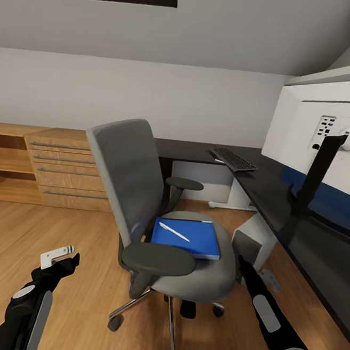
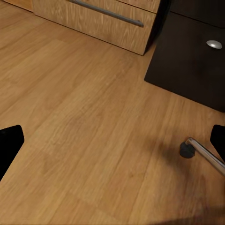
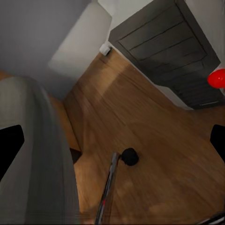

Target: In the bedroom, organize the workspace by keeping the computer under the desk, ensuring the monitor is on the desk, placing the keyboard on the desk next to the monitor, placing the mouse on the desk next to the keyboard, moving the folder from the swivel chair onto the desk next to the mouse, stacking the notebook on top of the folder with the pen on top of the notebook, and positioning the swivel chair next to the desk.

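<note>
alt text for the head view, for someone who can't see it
A grey swivel chair stands on a wood floor beside a black desk, with a blue folder on its seat and a pen on the folder. A keyboard and a monitor sit on the desk, and a computer stands beneath it.

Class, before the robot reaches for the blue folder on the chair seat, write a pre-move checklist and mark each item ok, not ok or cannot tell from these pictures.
1. Thin bright-blue folder lies flat on the grey upholstered swivel chair seat: ok.
2. Nothing loose on the folder: not ok, a thin pale pen rests on it.
3. Left gripper free and open, over the wood floor: ok.
4. Right gripper open, low beside the seat: ok.
5. Free space on the glossy black desk near the slim black keyboard: ok.
6. Dark-grey notebook located: cannot tell.
</note>
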You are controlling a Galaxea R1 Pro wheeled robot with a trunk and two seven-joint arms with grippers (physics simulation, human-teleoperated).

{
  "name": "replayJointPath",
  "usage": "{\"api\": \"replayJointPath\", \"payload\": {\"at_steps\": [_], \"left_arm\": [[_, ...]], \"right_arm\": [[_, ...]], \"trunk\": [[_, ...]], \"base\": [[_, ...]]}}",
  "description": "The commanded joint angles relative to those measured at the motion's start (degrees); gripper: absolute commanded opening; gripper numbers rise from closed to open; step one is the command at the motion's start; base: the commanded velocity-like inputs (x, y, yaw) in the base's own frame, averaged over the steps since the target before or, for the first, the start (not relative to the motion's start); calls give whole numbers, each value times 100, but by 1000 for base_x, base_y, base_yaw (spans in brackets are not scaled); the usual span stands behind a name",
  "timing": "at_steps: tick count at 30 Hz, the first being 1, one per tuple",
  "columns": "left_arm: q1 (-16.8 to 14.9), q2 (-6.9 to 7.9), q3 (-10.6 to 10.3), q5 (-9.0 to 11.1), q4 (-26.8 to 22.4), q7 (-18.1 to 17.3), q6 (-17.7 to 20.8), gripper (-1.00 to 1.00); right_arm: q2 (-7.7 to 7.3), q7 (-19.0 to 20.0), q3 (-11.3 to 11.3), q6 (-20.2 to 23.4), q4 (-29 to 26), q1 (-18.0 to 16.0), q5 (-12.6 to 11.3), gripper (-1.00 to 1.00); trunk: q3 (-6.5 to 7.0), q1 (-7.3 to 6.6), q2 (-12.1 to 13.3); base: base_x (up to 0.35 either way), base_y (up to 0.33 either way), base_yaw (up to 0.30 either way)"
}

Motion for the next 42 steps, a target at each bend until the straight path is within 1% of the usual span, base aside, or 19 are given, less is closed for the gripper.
{"api": "replayJointPath", "payload": {"at_steps": [1, 8, 11, 18, 35, 38, 42], "left_arm": [[-3, -4, 4, 14, -8, 14, 30, 100], [-3, -4, 4, 14, -14, 16, 30, 100], [-3, -4, 4, 14, -23, 18, 30, 100], [-3, -4, 4, 14, -25, 21, 30, 100], [-3, -21, -4, 7, -17, 21, 39, 100], [-3, -21, -4, 6, -17, 23, 39, 100], [-3, -21, -4, 6, -17, 23, 39, 100]], "right_arm": [[-1, 22, 4, 19, 0, -3, -60, 100], [-1, 168, -2, 111, -15, -3, -54, 100], [1, 387, -4, 123, -14, -3, -53, 100], [6, 450, -4, 126, -18, -3, -52, 100], [24, 462, 24, 135, -19, -3, -44, 100], [22, 462, 146, 135, -19, -3, -43, 100], [21, 462, 218, 136, -24, -3, -43, 100]], "trunk": [[-6, -1, -2], [-6, -1, -2], [-6, -1, -2], [-6, -1, -2], [-6, -1, -2], [-6, -1, -2], [-6, -1, -2]], "base": [[5, 0, 0], [2, 0, 0], [0, 0, 0], [0, 0, 85], [0, 0, 260], [0, 0, 277], [0, 0, 277]]}}
